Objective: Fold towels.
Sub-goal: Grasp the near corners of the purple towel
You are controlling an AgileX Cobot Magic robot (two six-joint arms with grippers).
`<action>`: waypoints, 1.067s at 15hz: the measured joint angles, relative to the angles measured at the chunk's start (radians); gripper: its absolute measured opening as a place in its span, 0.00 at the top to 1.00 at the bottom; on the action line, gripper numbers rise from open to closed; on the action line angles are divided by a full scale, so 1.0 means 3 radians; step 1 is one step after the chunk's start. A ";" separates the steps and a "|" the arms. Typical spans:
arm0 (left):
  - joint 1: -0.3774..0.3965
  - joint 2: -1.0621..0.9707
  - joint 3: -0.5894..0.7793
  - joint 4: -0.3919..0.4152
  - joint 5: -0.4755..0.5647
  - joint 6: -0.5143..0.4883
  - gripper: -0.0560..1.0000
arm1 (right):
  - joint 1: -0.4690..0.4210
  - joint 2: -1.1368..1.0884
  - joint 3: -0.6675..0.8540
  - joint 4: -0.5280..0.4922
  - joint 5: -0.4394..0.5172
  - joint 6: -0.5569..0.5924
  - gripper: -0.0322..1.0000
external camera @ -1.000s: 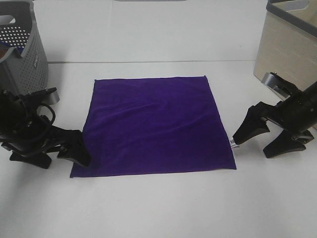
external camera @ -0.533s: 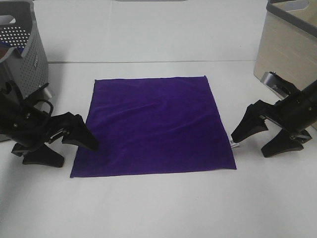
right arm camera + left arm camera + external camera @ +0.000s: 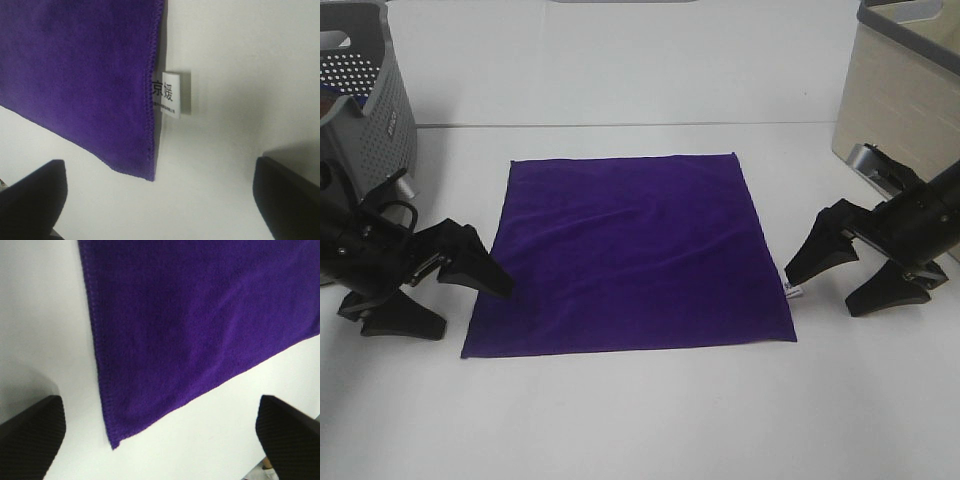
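We have folded nothing yet: the deep purple, soft velvety square towel (image 3: 630,255) lies flat mid-way across the white table (image 3: 640,420). Our left gripper (image 3: 477,310) and right gripper (image 3: 820,295) stand spread apart, empty, beside its near corners.

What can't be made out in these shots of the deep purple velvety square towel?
Grey perforated basket: exterior high view, cut by the frame's left edge; its wall hides the contents.
Beige bin: same view, cut by the right edge; inside unseen.
Small white tag: right wrist view, fine print too small to read.
Towel: both wrist views crop it.
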 joint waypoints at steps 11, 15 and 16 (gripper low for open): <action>0.0253 0.0030 0.0000 0.0147 0.0227 0.0050 0.03 | 0.0000 0.0017 0.0000 0.0027 -0.0003 0.0033 0.02; 0.0210 0.0030 0.0000 0.0160 0.0197 0.0047 0.04 | 0.0067 0.0167 -0.0050 0.0150 0.0010 0.0230 0.07; 0.0143 0.0020 0.0000 0.0203 0.0123 0.0030 0.05 | 0.0160 0.0230 -0.0090 0.0183 0.0037 0.0233 0.09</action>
